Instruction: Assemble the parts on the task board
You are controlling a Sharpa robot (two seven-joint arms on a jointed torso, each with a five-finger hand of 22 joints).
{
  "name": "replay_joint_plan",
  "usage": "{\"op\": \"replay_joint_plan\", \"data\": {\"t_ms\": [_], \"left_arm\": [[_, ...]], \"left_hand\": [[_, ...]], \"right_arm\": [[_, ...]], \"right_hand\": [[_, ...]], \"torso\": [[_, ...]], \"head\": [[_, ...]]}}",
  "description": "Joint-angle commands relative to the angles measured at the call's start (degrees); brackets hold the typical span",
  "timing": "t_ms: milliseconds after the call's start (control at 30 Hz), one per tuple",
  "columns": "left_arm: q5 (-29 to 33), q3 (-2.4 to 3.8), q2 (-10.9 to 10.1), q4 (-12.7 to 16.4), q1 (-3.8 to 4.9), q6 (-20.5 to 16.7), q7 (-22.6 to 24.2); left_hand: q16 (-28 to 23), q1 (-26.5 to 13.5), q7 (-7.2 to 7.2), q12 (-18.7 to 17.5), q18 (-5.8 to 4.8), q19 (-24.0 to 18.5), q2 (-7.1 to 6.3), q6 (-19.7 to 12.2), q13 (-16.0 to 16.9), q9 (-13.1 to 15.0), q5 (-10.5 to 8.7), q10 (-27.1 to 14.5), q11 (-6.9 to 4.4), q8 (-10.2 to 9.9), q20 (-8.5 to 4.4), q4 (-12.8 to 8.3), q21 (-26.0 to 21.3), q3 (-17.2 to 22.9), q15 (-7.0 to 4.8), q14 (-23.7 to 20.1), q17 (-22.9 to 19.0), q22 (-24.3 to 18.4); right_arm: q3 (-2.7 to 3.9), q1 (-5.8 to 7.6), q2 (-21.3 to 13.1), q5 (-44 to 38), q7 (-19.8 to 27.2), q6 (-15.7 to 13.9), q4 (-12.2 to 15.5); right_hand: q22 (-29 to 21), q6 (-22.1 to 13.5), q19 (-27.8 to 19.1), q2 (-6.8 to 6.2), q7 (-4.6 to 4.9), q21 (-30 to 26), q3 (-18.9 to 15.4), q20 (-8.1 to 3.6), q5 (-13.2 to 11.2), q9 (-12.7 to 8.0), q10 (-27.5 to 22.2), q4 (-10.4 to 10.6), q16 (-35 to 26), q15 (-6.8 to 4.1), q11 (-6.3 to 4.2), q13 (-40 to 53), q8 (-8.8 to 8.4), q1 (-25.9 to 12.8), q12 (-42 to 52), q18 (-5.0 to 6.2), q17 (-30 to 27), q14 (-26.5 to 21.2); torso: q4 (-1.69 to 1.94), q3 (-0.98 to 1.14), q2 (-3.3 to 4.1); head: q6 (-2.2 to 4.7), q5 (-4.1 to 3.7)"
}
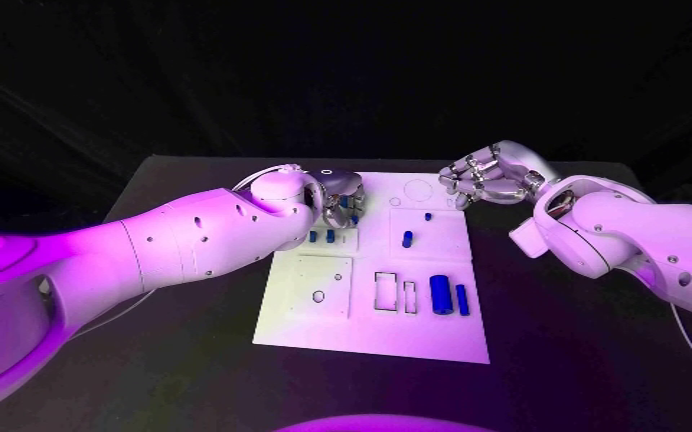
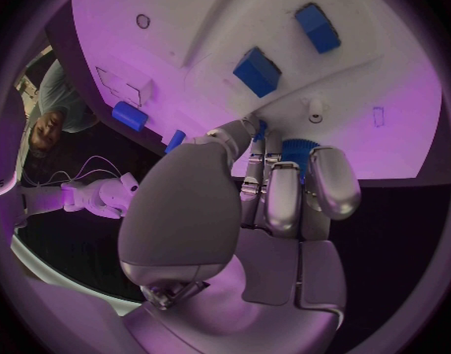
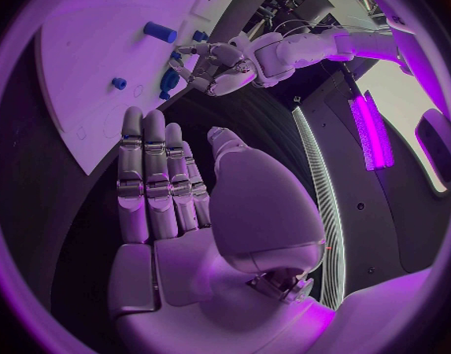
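Black tabletop (image 1: 562, 332) and dark drapes frame the scene in the head view, with the flat white rectangular task board (image 1: 310, 327) lying at the centre of the frame. On it several small blue plastic parts show: a stout blue cylinder (image 1: 440, 293) and a thinner blue rod (image 1: 462, 299) at lower right of the board, a short blue peg (image 1: 408, 239) near its middle, and two little blue blocks (image 1: 320, 236) just left of centre.

Left silver hand (image 1: 338, 198) sits over the board's upper left edge. In the left wrist view its thumb and a fingertip are at a small blue part, while a ribbed blue round part (image 2: 296, 151) sits on the board beyond the fingers.

Right silver hand (image 1: 488, 178) hangs beside the board's upper right corner; in the right wrist view its fingers (image 3: 151, 173) lie fairly straight and side by side with nothing between them.

I judge the step in hand to be seating the small blue part beside the ribbed piece at the board's upper left. The next move likely calls for lining it up squarely over its seat and pressing down without tilting.

No brand, label or legible writing can be made out.
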Motion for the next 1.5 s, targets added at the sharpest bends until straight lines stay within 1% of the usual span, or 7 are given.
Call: {"op": "replay_joint_plan", "data": {"t_ms": [33, 233, 367, 667, 867, 1033, 1500], "left_arm": [[0.58, -0.04, 0.25, -0.26, -0.14, 1.00, 1.02], [0.74, -0.09, 0.37, -0.52, -0.23, 1.10, 1.06], [0.78, -0.11, 0.42, -0.63, -0.25, 1.18, 1.31], [0.82, -0.11, 0.31, -0.66, -0.26, -0.65, 1.62], [1.22, -0.08, 0.06, -0.44, -0.27, -2.41, 1.28], [2.13, -0.02, -0.56, 0.31, -0.27, -3.30, 1.33], [6.56, 1.63, -5.24, 4.96, 0.22, -3.94, 0.45]], "left_hand": [[0.31, 0.32, 0.06, -0.44, -0.88, 0.23, -0.15, 0.18, -0.07, -0.07, 0.15, 0.59, 0.01, -0.26, -0.32, -0.04, 0.20, 0.34, -0.55, 1.06, -0.11, 0.05], [0.38, 0.23, 0.12, -0.93, -0.91, 0.22, -0.10, -0.08, -0.22, -0.24, 0.17, 0.86, 0.00, -0.89, -0.40, -0.20, 0.35, 0.77, -0.57, 1.04, -0.22, 0.20], [0.44, 0.60, 0.13, -1.24, -0.95, 0.24, 0.53, 0.61, -0.27, -0.19, 0.19, 1.76, -0.21, -1.06, -0.49, -0.62, 0.58, 1.59, -0.73, 1.01, -0.37, 0.45], [0.61, 2.23, -0.27, -2.67, -1.28, 0.68, 2.36, 5.07, -0.04, 0.63, 0.70, 6.93, -0.97, -0.55, -1.17, -3.23, 2.12, 4.73, -1.45, 0.91, -0.78, 2.18], [0.59, 1.92, -0.26, -4.82, -1.60, 0.97, 1.99, 6.45, 0.29, 0.91, 0.84, 9.13, -0.96, -1.43, -1.35, -5.13, 3.44, 7.88, -1.50, 0.75, -1.30, 3.71], [0.70, 0.72, -0.15, -5.67, -1.59, 0.88, 1.55, 6.85, 0.51, 1.06, 0.69, 9.62, -0.96, -1.81, -1.31, -5.21, 3.52, 7.92, -1.45, 0.75, -1.33, 3.80], [0.99, -1.04, -0.09, -7.08, -1.64, 0.92, 1.03, 7.34, 1.05, 1.39, 0.55, 10.25, -1.06, -2.50, -1.24, -5.27, 3.84, 6.51, -1.44, 0.83, -1.32, 4.17]], "right_arm": [[0.02, -0.02, 0.05, -0.48, 0.44, 0.29, 0.07], [0.02, -0.02, 0.05, -0.50, 0.42, 0.32, 0.10], [0.02, -0.02, 0.07, -0.51, 0.41, 0.33, 0.12], [0.02, -0.02, 0.09, -0.51, 0.41, 0.32, 0.09], [0.02, -0.02, 0.12, -0.51, 0.42, 0.29, 0.03], [0.02, -0.02, 0.14, -0.52, 0.42, 0.28, -0.04], [0.02, -0.02, 0.14, -0.52, 0.39, 0.31, -0.37]], "right_hand": [[-0.13, -0.39, 0.21, 0.02, -0.04, -0.31, 0.01, 0.03, 0.23, 0.10, -0.37, -0.38, -0.10, 0.08, 0.10, 0.08, -0.24, 0.26, 0.20, 0.39, -0.06, -0.15], [-0.16, -0.38, 0.22, 0.04, -0.02, -0.31, 0.01, 0.04, 0.22, 0.11, -0.37, -0.34, -0.09, 0.09, 0.12, 0.09, -0.23, 0.18, 0.21, 0.38, -0.06, -0.15], [-0.16, -0.38, 0.22, 0.04, -0.02, -0.31, 0.01, 0.04, 0.22, 0.11, -0.37, -0.34, -0.09, 0.09, 0.12, 0.09, -0.23, 0.18, 0.21, 0.38, -0.06, -0.15], [-0.16, -0.38, 0.22, 0.04, -0.02, -0.31, 0.01, 0.04, 0.22, 0.11, -0.37, -0.34, -0.09, 0.09, 0.12, 0.09, -0.23, 0.18, 0.21, 0.38, -0.06, -0.15], [-0.16, -0.38, 0.22, 0.04, -0.02, -0.31, 0.01, 0.04, 0.22, 0.11, -0.37, -0.34, -0.09, 0.09, 0.12, 0.09, -0.23, 0.18, 0.21, 0.38, -0.06, -0.15], [-0.16, -0.38, 0.22, 0.04, -0.02, -0.31, 0.01, 0.04, 0.22, 0.11, -0.37, -0.34, -0.09, 0.09, 0.12, 0.09, -0.23, 0.18, 0.21, 0.38, -0.06, -0.15], [-0.16, -0.38, 0.22, 0.04, -0.02, -0.31, 0.01, 0.04, 0.22, 0.11, -0.37, -0.34, -0.09, 0.09, 0.12, 0.09, -0.23, 0.18, 0.21, 0.38, -0.06, -0.15]], "torso": [[-0.02, 0.00, 0.01], [0.01, 0.02, 0.00], [0.01, 0.00, 0.00], [-0.03, 0.01, -0.04], [-0.01, -0.02, -0.08], [0.01, -0.02, -0.09], [0.19, -0.04, -0.17]], "head": [[-0.10, -0.01], [-0.13, -0.02], [-0.23, 0.03], [-0.24, 0.01], [0.00, -0.03], [0.23, -0.11], [0.58, -0.12]]}}
